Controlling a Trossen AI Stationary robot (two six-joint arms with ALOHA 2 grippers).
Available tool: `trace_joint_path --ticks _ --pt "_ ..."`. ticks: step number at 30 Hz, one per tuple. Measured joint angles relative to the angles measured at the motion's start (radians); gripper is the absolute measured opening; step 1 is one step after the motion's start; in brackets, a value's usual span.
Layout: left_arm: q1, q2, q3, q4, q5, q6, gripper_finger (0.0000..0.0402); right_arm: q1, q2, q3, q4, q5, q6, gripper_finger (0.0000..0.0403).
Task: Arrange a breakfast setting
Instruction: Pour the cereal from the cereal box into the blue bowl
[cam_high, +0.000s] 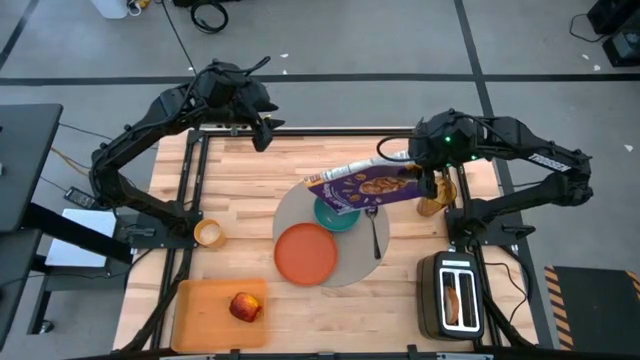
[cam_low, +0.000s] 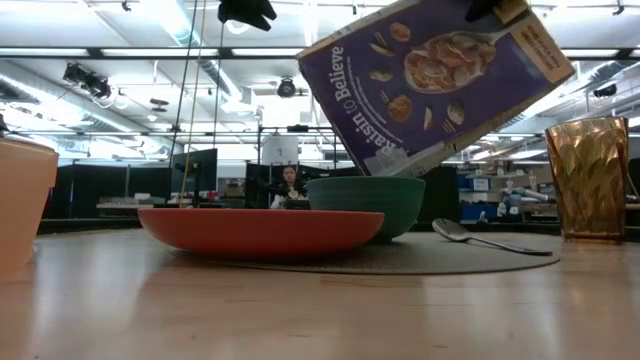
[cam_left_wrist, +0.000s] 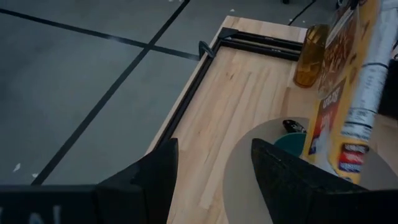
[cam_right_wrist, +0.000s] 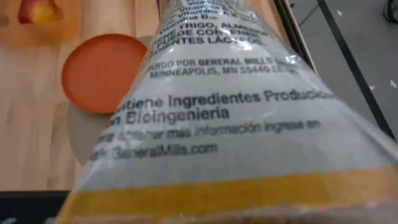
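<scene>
I hold a purple cereal box (cam_high: 365, 186) tilted in the air over the teal bowl (cam_high: 336, 214), its open end slanting down toward the bowl's rim. The box reads "Raisin to Believe" on its purple face (cam_low: 440, 75), and it fills my right wrist view (cam_right_wrist: 211, 112). My right gripper (cam_high: 428, 182) is pinched on the box's upper end, at the side away from the bowl.

The teal bowl (cam_low: 365, 203) sits on the large round grey placemat (cam_high: 290, 218), at the mat's far part. The round orange plate (cam_high: 305, 253) lies on the same mat, nearer the front edge and just beside the bowl. The metal spoon (cam_high: 374, 232) lies on the mat to the right of the bowl and plate, its bowl end toward the far side.

Off the mat to the left, the small yellow cup (cam_high: 209, 234) stands on the wooden table (cam_high: 240, 170). The red apple (cam_high: 244, 306) rests on the rectangular orange cutting board (cam_high: 200, 312) at the front left. An amber ribbed glass (cam_low: 588, 178) stands near the right edge, behind my right gripper. The black-and-silver toaster (cam_high: 457, 295) stands at the front right with something in one slot.

My left gripper (cam_high: 263, 133) hangs over the far edge of the table, its fingers (cam_left_wrist: 155, 177) spread apart and holding nothing.
</scene>
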Motion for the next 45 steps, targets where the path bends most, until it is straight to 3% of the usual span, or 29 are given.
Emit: trace_joint_path --ticks 22,45 --pt "-0.008 -0.007 0.0 0.019 0.0 -0.046 0.021 0.021 0.169 0.182 -0.082 0.002 -0.217 0.0163" --pt "-0.019 -0.022 0.0 0.02 0.0 -0.064 0.021 0.037 0.186 0.195 -0.092 0.039 -0.221 0.0163"
